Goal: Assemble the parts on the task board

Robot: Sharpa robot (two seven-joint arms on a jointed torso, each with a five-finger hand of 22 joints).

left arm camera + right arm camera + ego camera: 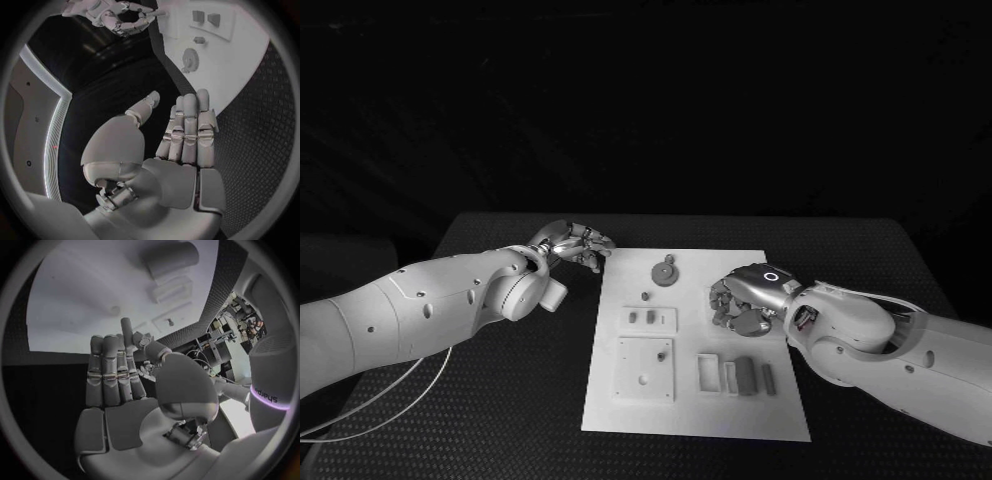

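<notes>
Parts [665, 270] lie on the white board [697, 405]; left hand [571, 243] hovers beside it, fingers straight and empty, right hand [740, 300] over it, holding a small cylindrical part.

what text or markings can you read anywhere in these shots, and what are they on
"sharpa": on a dark band with a glowing stripe round the robot's arm, right wrist view; the word is upside down.
No legible text on the task board, the parts or either hand.
</notes>
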